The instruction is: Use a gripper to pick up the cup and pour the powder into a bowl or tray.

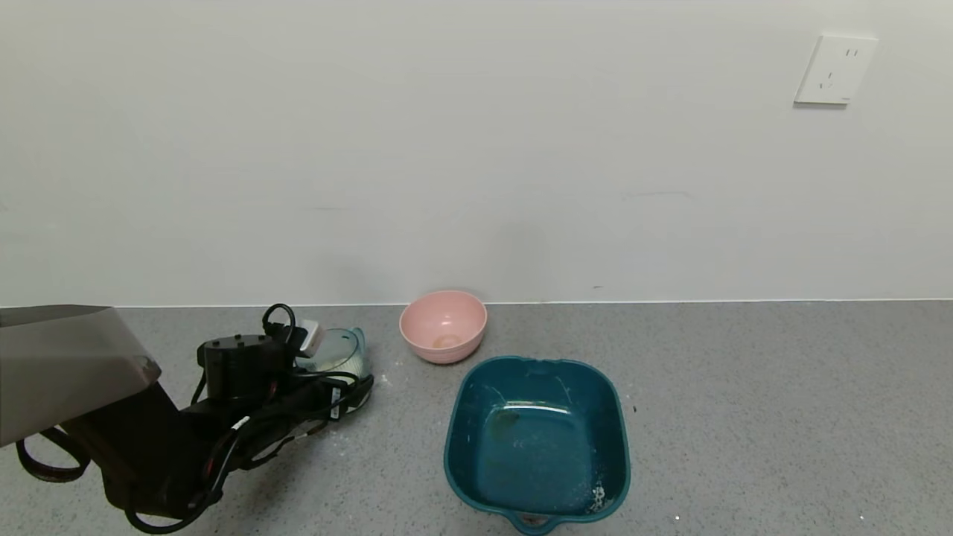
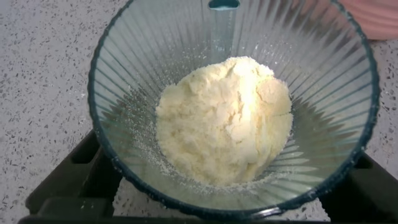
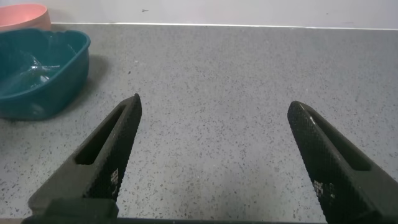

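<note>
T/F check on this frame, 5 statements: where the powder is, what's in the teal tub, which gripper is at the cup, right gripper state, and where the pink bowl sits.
1. The powder sits heaped in the cup. True.
2. The teal tub is full of powder. False: it holds only smears and a few white specks near one corner.
3. The left gripper is at the cup, its fingers on either side of the cup's base. True.
4. The right gripper is shut on the pink bowl. False: it is open over bare counter, holding nothing.
5. The pink bowl stands inside the teal tub. False: it stands on the counter behind the tub, near the wall.
</note>
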Action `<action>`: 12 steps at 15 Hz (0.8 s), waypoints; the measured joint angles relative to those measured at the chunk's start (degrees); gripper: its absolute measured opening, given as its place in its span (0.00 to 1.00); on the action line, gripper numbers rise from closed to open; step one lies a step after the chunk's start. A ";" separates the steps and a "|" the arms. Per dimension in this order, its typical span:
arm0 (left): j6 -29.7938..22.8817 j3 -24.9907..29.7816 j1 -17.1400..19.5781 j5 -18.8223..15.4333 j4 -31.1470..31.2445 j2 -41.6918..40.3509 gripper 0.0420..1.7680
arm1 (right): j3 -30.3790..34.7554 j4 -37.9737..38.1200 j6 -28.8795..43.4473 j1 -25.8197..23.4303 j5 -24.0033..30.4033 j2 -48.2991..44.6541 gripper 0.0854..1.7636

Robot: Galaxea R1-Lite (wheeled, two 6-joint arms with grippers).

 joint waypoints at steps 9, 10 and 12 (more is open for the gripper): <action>-0.10 -0.99 -0.09 0.52 -0.22 0.49 0.74 | 0.00 0.02 0.02 0.00 0.02 0.00 0.97; -0.05 -0.96 -0.12 0.52 -0.23 0.51 0.74 | 0.00 0.02 0.02 0.00 0.00 0.00 0.97; -0.02 -0.80 -0.20 0.52 -0.48 0.46 0.74 | 0.00 0.02 0.00 0.00 0.02 0.00 0.97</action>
